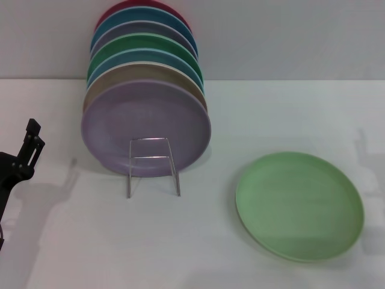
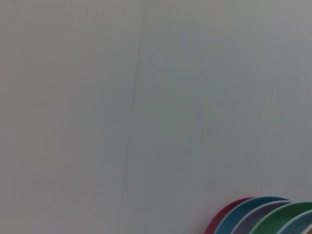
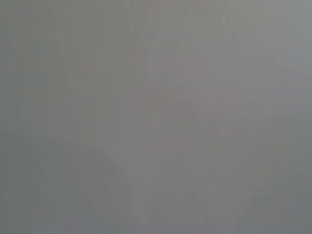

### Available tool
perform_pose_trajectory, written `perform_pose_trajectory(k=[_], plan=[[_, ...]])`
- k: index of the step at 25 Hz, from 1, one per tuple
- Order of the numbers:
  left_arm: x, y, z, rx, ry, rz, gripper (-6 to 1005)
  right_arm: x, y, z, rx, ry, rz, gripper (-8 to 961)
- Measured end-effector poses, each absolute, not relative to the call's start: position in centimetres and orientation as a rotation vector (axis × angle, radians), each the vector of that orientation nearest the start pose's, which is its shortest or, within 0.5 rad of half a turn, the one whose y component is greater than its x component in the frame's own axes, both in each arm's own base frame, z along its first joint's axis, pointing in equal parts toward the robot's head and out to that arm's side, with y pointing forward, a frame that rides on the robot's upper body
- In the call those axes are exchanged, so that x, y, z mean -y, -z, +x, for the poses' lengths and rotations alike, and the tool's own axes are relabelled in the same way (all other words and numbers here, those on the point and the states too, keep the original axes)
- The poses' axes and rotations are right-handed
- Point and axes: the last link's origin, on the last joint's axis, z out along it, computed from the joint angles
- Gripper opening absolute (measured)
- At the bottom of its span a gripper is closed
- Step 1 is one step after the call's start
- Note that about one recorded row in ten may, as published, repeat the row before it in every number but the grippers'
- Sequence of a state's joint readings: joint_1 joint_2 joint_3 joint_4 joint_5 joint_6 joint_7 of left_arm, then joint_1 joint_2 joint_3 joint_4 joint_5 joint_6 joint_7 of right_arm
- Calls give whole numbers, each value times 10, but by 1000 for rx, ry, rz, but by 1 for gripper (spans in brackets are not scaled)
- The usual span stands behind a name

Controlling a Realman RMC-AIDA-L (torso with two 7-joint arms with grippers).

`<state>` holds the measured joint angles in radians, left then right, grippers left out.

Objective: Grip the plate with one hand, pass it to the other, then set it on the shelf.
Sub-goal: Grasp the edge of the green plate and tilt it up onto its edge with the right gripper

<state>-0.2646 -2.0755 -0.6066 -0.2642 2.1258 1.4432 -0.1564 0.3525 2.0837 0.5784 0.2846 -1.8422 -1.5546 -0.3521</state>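
— Plate [image 1: 299,206] position?
— Flat on the table [image 1: 198,253], toward its right edge, apart from the shelf [image 1: 153,166].
— Grippers?
— Left gripper [image 1: 30,144] at the left edge; open and empty. Right unseen.

A pale, blank wall [image 2: 146,97] fills nearly the whole left wrist view, marked only by a faint thin vertical line [image 2: 134,92] running down it. In one corner of the frame, the curved upper rims of a row of stacked plates crowd together, each overlapping the next: a dark red plate [image 2: 225,214] outermost, then a blue plate [image 2: 248,209], a greyish-lilac plate [image 2: 261,214], a green plate [image 2: 282,214] and the edge of another blue plate [image 2: 300,222]. A sliver of a further rim at the very corner is too small to tell.
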Motion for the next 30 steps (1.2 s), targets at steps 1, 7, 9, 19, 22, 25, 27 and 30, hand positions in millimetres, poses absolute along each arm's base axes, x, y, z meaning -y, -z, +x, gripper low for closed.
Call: perform_pose_trajectory(k=[1,7,9,19,22,25,27,30], plan=[[-269,15,-322,494,901,-1524,784,-292,-16,307,-124,-593,-1285,579],[-269,14,-322,493,898,-1525,784,-289,-18,307,-109,-593,-1271,581],[-269,14,-322,493,897,-1524,784,-288,-19,308,-106,-590,-1269,580],[-273,17,-323,507,882,-1540,784,-290,-19,303,11,-420,-1230,578],[-274,18,-323,509,879,-1543,784,-293,-21,301,-47,-435,-1183,577],[-276,17,-322,508,880,-1543,784,-301,-17,295,-155,-476,-1182,577],[-277,17,-321,508,881,-1542,784,-308,-11,290,-234,-504,-1207,576],[-278,17,-321,507,882,-1540,784,-319,-3,280,-336,-511,-1254,576]])
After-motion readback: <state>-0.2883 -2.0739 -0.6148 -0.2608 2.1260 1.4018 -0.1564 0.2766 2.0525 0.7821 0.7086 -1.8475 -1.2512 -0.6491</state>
